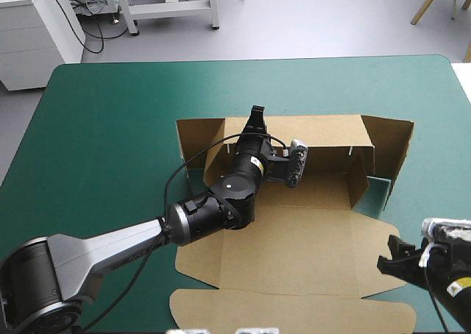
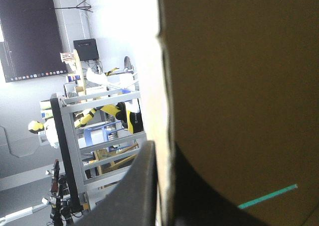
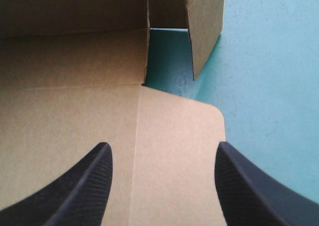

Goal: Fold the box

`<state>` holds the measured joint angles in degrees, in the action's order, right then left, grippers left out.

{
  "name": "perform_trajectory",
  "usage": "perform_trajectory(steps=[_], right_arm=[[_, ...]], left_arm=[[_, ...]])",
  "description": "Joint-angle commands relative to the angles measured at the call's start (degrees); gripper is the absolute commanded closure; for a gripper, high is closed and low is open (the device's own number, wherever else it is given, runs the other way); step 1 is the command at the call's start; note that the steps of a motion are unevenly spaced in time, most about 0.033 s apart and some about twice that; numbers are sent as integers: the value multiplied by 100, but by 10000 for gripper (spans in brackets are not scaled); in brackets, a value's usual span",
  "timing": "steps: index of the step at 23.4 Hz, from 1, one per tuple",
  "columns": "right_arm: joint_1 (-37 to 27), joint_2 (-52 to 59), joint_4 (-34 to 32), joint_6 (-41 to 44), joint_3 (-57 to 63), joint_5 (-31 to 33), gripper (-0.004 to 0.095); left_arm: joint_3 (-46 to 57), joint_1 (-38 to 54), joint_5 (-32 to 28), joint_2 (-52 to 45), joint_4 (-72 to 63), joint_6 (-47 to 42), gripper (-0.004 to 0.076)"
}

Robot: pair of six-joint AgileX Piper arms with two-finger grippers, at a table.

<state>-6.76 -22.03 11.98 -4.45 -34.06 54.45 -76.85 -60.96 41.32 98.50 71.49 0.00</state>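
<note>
The left claw [image 1: 256,115] is clamped on the top edge of the far wall [image 1: 324,132] of the box [image 1: 294,238], with the board pinched between its two black fingers. The right claw [image 3: 163,145] has its fingers spread wide and holds nothing. It hovers over the box's near right corner.

The brown box is half built. Its far wall stands upright. A short flap [image 1: 197,135] is raised at the wall's left end and a taller side panel [image 1: 390,146] at its right end. The flat part [image 1: 294,304] runs from the wall toward the near edge of the table [image 1: 103,113].

Only the left wrist view shows the grip closely. The board appears edge-on there, with one finger [image 2: 134,191] on the side open to the room and the other a dark shape against the brown face. The right wrist view shows the rounded corner flap [image 3: 179,136] lying flat under the right claw. That view also shows a patch of teal-green cover [image 3: 169,56] between this flap and the raised walls. The high view alone shows both arms and the whole sheet.

The box sits right of the table's middle. Bare cover spreads wide to the left and beyond the far wall, and a narrower strip lies on the right.
</note>
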Motion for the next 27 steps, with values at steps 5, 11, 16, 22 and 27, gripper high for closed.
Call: perform_trajectory(steps=[5,11,16,22,27], right_arm=[[12,-1848,66,7,-1790,-1117,359],[12,-3444,44,310,-3552,-1255,359],[12,-4816,44,310,-4686,-1075,359],[12,-6193,44,159,-5492,-595,359],[12,-6729,-71,159,-5573,-383,362]], left_arm=[[-94,-65,130,-143,-167,-333,734],[-94,-65,134,-143,-187,-607,734],[-94,-65,134,-143,-167,-607,734],[-94,-65,189,-143,-167,-607,734],[-94,-65,302,-143,-200,-902,734]])
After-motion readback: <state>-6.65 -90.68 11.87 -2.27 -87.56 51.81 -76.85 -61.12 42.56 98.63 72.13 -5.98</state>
